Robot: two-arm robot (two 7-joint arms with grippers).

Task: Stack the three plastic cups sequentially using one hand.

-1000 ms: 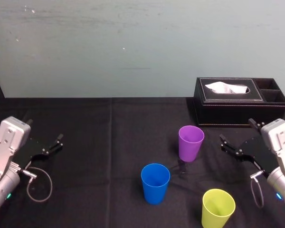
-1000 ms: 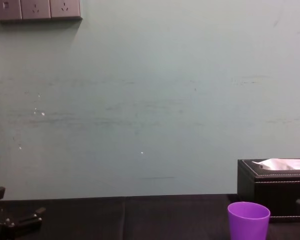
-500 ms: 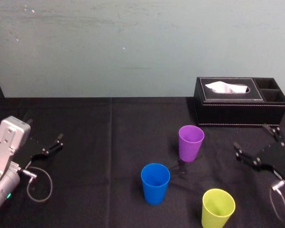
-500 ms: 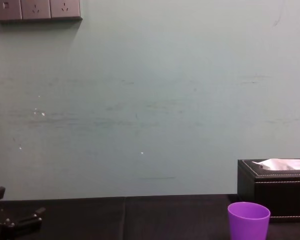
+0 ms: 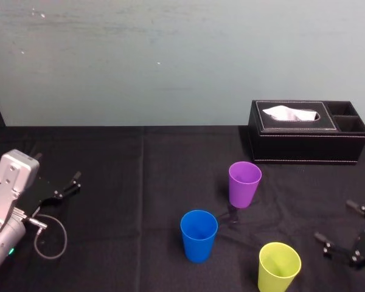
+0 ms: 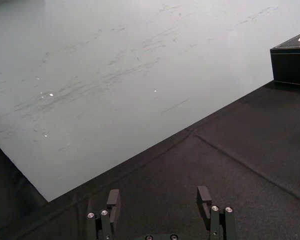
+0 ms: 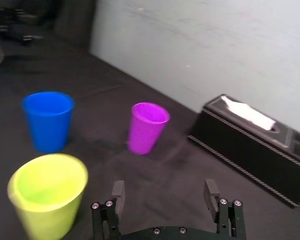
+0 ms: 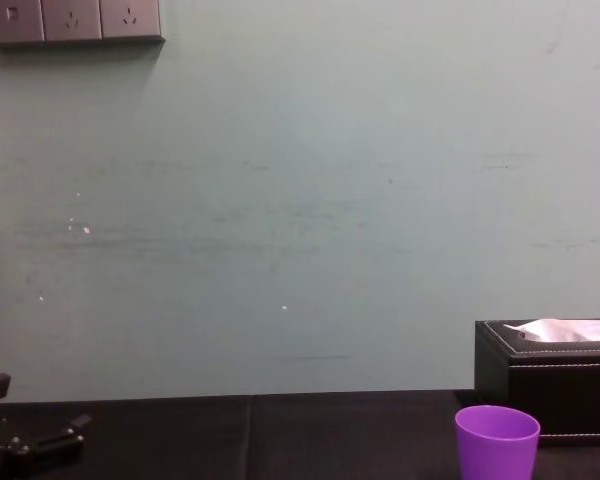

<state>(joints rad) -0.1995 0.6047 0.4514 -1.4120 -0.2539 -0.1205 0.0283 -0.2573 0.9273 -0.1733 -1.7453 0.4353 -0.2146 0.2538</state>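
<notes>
Three tapered plastic tumblers stood upright, mouths up, on the black table [image 5: 140, 182]: purple cup [image 5: 244, 182] farthest, blue cup [image 5: 199, 234] near left, yellow-green cup [image 5: 279, 266] nearest. Right of it was the right gripper [image 5: 334, 219], jaws spread; the left gripper [image 5: 70, 184] sat far left, jaws spread.

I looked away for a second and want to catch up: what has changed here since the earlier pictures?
The right hand, open and empty, drew back toward the robot from between the purple cup and the tissue box; it is now to the right of the yellow-green cup. Nothing was taken hold of or let go. All three cups, the blue cup included, and the open left hand stayed put.
</notes>
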